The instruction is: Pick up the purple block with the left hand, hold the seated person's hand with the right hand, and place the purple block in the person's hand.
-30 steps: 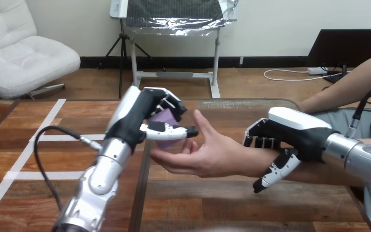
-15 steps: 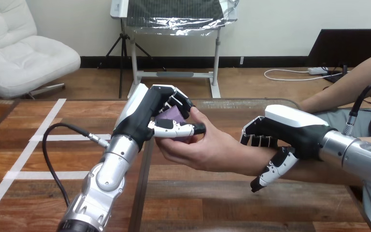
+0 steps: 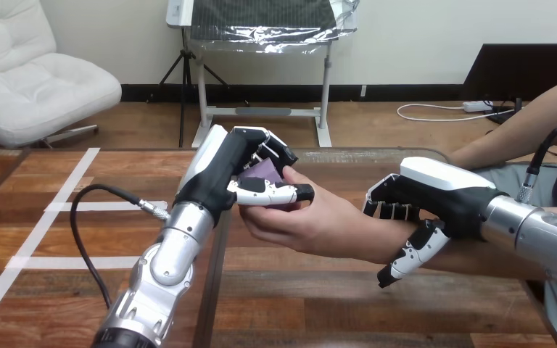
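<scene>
A robot's left hand [image 3: 221, 177] comes in from the near edge of the wooden tabletop [image 3: 333, 304] and pinches a small purple block [image 3: 263, 171] between curled fingers above and thumb below, over the middle of the tabletop. The block sits at the upturned, cupped person's hand [image 3: 312, 225]; whether it touches the palm cannot be told. Toward the right edge, the robot's right hand [image 3: 442, 196] wraps the person's forearm, fingers curled over its far side and thumb hooked beneath. The block looks light, rigid and smooth-sided, so it could slip; its flat opposite faces seem the surest place to grip
</scene>
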Controlling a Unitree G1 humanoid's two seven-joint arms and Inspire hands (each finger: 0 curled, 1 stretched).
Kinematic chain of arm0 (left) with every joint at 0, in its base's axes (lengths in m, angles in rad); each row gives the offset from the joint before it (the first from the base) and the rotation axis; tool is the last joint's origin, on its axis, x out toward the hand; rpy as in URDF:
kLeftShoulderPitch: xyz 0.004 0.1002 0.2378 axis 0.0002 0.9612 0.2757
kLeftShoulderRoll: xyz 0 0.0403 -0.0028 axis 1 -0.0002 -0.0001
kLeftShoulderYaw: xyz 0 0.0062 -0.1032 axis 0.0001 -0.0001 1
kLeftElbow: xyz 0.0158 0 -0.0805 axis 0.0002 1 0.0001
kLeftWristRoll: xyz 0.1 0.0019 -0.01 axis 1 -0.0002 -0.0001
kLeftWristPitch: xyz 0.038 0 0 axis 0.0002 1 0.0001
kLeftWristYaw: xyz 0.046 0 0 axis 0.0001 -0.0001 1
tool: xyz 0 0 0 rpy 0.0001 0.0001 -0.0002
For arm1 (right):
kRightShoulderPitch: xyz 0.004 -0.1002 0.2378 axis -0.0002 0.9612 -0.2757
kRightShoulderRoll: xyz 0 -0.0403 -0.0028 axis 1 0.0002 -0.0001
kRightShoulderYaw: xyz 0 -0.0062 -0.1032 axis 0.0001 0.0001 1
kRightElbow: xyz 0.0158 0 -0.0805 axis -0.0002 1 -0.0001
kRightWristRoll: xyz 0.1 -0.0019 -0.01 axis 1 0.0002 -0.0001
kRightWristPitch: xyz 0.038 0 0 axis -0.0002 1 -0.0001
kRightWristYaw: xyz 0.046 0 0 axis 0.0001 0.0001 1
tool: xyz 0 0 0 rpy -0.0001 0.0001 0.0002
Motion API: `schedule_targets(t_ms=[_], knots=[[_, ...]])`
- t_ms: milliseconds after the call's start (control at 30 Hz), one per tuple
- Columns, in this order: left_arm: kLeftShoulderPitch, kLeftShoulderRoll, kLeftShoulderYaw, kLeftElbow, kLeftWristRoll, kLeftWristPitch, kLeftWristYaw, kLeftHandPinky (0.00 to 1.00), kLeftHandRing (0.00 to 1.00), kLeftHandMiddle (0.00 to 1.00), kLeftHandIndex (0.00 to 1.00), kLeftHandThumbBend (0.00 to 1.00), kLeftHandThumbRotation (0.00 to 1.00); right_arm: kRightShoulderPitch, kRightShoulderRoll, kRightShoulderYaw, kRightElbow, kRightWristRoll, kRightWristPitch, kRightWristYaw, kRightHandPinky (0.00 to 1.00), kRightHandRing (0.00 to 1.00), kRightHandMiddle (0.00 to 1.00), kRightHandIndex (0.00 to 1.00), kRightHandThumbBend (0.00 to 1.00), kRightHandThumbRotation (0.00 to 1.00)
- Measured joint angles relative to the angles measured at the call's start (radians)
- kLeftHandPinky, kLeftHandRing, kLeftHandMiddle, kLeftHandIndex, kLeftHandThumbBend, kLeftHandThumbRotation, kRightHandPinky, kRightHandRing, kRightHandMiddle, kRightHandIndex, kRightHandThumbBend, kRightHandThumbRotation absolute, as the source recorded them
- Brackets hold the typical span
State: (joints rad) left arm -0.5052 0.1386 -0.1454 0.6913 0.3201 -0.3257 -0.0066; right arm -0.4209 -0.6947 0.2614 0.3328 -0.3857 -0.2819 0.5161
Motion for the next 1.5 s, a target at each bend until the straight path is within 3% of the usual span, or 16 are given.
schedule_targets(t_ms=[433, 1500], knots=[[-0.008, -0.014, -0.001, 0.012, 0.0, 0.0, -0.007, 0.3, 0.35, 0.41, 0.45, 0.67, 0.0, 0.013, -0.007, -0.002, -0.018, -0.002, 0.018, 0.001, 0.38, 0.43, 0.48, 0.55, 0.91, 0.14], [-0.008, -0.038, -0.001, 0.012, -0.004, 0.009, -0.027, 0.29, 0.35, 0.41, 0.45, 0.66, 0.0, 0.036, -0.012, -0.025, -0.019, -0.001, 0.003, 0.001, 0.38, 0.44, 0.49, 0.55, 0.91, 0.11]])
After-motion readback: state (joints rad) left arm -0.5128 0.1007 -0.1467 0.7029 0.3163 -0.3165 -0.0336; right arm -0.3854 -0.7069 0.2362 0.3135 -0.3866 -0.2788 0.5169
